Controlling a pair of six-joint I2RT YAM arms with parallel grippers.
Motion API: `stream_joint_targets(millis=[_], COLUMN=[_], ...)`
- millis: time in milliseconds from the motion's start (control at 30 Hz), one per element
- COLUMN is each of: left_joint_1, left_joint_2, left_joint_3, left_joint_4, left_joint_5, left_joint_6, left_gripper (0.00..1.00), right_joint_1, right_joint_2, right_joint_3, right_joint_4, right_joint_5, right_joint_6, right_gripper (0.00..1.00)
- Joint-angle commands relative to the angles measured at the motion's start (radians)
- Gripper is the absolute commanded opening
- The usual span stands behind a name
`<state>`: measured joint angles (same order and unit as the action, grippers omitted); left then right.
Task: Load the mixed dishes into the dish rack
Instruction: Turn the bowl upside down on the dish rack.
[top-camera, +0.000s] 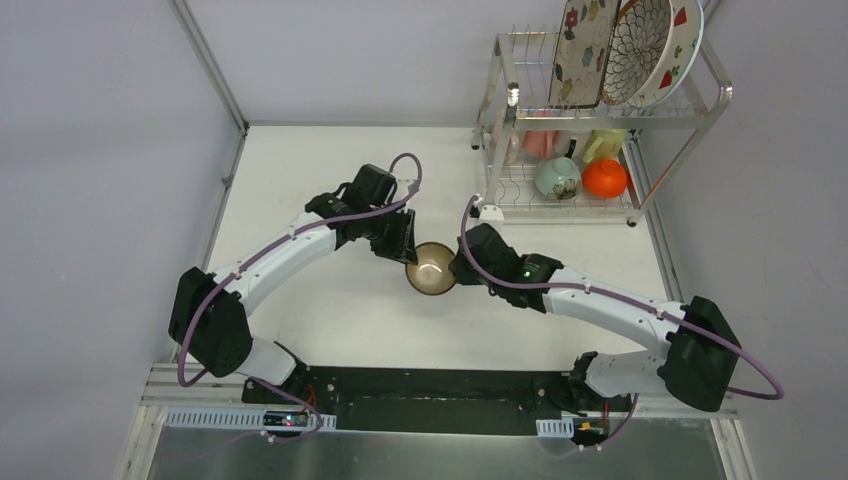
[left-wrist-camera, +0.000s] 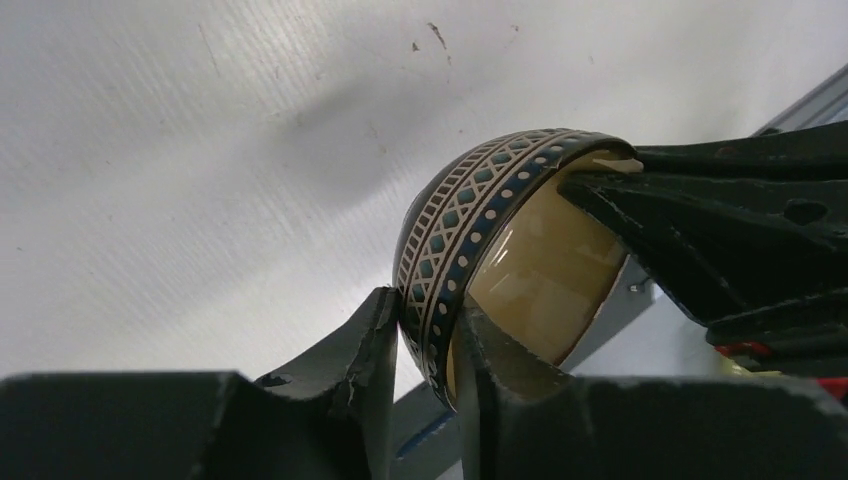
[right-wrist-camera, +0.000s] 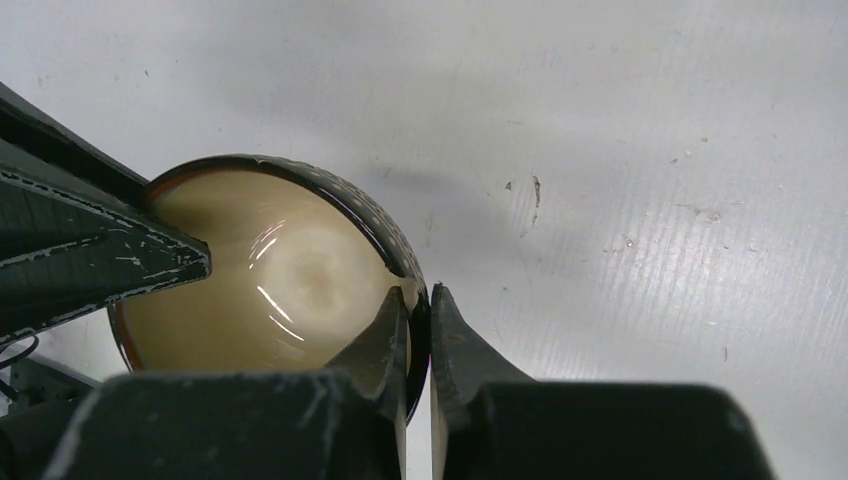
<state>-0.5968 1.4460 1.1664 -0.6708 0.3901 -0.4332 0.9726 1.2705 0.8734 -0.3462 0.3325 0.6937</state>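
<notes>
The dark brown bowl (top-camera: 432, 270), with a cream inside and a blue-and-white patterned rim band, hangs just above the table's middle, between both arms. My left gripper (top-camera: 411, 254) is shut on its left rim; in the left wrist view (left-wrist-camera: 425, 312) one finger is outside the bowl (left-wrist-camera: 470, 200) and one inside. My right gripper (top-camera: 458, 268) is shut on the opposite rim, which sits pinched between its fingers in the right wrist view (right-wrist-camera: 419, 300), with the bowl's inside (right-wrist-camera: 290, 280) to their left. The dish rack (top-camera: 612, 113) stands at the far right.
The rack's upper shelf holds a floral rectangular plate (top-camera: 583, 40), a brown-petal round plate (top-camera: 635, 40) and a strawberry white plate (top-camera: 683, 50). The lower shelf holds a pale green bowl (top-camera: 556, 177), a red-orange bowl (top-camera: 604, 178), a pink cup (top-camera: 540, 140) and a yellow cup (top-camera: 603, 145).
</notes>
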Motion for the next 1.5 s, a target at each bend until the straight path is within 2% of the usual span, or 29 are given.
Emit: stream_joint_targets(millis=[0,133,233,400,467,500,667,800,967,1133,1267,1467], left_joint_1=[-0.012,-0.011,-0.01,0.026,0.053,0.064,0.128,0.158,0.176,0.199,0.217,0.221], left_joint_2=[-0.011,0.009,0.016,-0.011,-0.025,-0.035,-0.086,-0.107,-0.159,-0.201,-0.177,-0.168], left_joint_3=[-0.016,-0.027,-0.027,-0.034,-0.041,-0.047,-0.1,-0.117,-0.155,-0.246,-0.302,-0.33], left_joint_4=[0.032,0.03,0.024,0.022,0.036,0.048,0.135,0.176,0.231,0.356,0.485,0.536], left_joint_5=[-0.097,-0.095,-0.103,-0.066,-0.02,-0.002,0.111,0.159,0.188,0.253,0.344,0.331], left_joint_6=[0.027,0.037,0.036,0.001,-0.019,-0.03,-0.116,-0.17,-0.23,-0.319,-0.427,-0.443], left_gripper=[0.16,0.0,0.0,0.0,0.0,0.0,0.0,0.0,0.0,0.0,0.0,0.0], right_joint_1=[0.018,0.026,0.027,0.027,0.026,0.026,0.027,0.027,0.027,0.028,0.035,0.036], right_joint_2=[-0.006,0.018,0.014,-0.026,-0.039,-0.045,-0.062,-0.063,-0.062,-0.011,0.011,0.042], right_joint_3=[0.069,0.039,0.012,-0.056,-0.089,-0.106,-0.178,-0.178,-0.19,-0.146,-0.161,-0.152], right_joint_4=[0.137,0.213,0.259,0.338,0.384,0.406,0.561,0.594,0.642,0.648,0.721,0.72], right_joint_5=[0.006,-0.044,-0.07,-0.071,-0.059,-0.058,-0.082,-0.096,-0.028,-0.101,-0.13,-0.113], right_joint_6=[0.028,0.029,0.05,0.092,0.133,0.149,0.222,0.233,0.267,0.287,0.277,0.277], right_gripper=[0.0,0.01,0.19,0.65,0.74,0.75,0.99,1.0,0.98,0.97,1.0,0.98])
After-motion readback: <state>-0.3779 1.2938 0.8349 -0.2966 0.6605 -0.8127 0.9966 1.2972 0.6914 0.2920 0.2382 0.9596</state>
